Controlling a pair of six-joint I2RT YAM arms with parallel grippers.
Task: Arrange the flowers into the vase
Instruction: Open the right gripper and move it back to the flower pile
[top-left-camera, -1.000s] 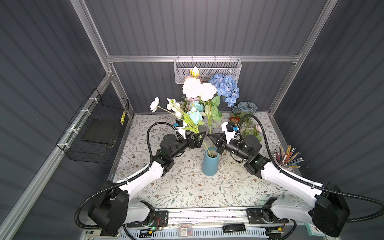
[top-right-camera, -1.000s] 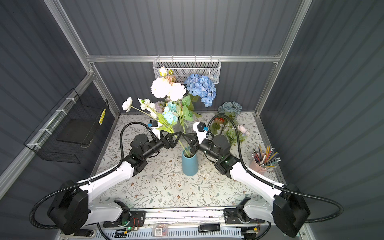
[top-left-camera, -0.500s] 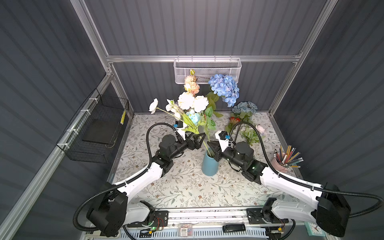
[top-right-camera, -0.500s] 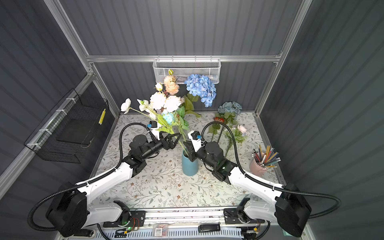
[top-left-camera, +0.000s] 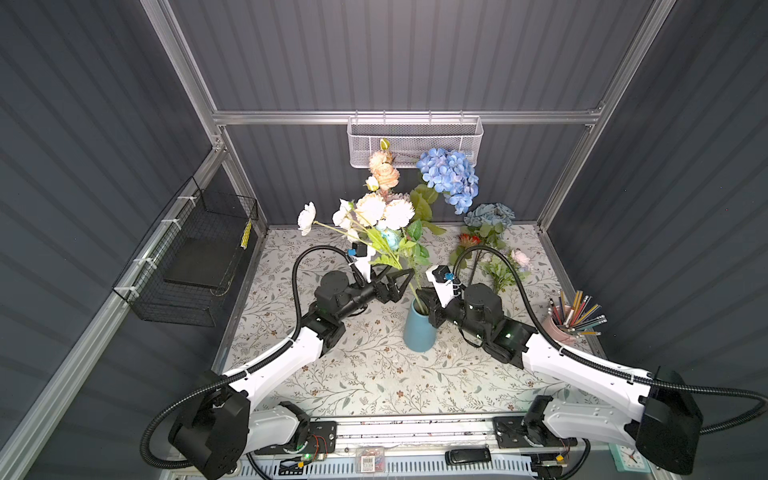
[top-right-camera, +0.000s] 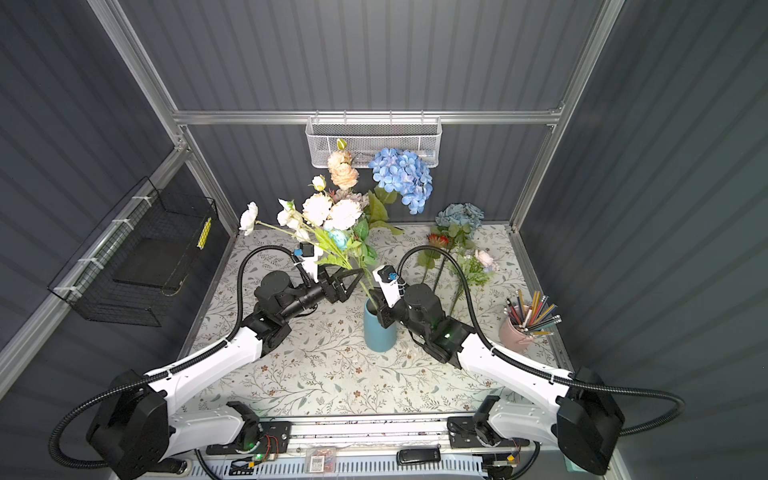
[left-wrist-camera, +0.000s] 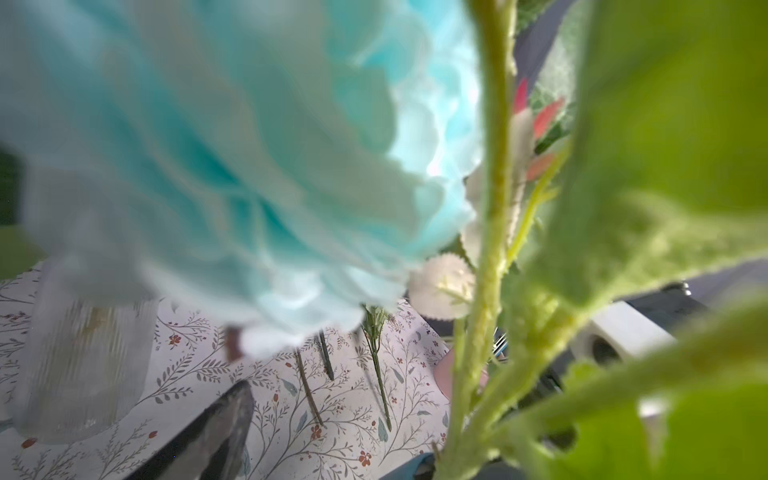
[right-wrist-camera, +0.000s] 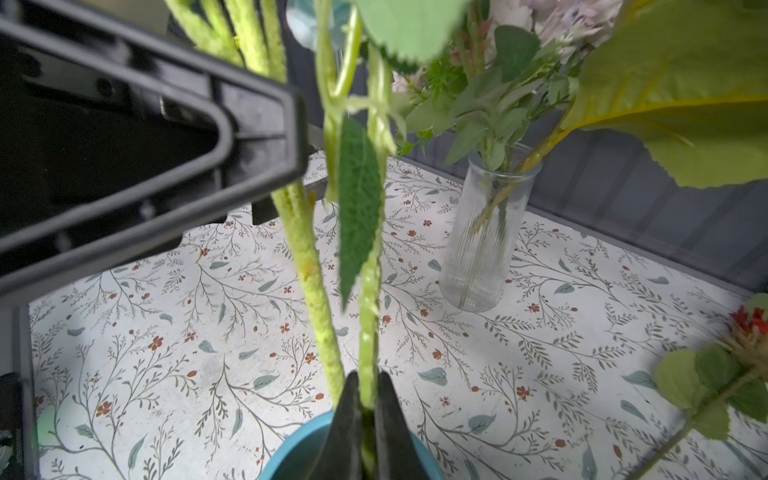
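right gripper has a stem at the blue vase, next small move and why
Probably open the right gripper and let go: it is shut on a green stem right at the mouth of the blue vase, and the stem appears to run down inside.

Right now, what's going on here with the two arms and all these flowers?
The right gripper is shut on a green flower stem right at the mouth of the blue vase, which already holds one other stem. The left gripper stands open beside those stems, holding nothing. More flowers lie on the table at the back.
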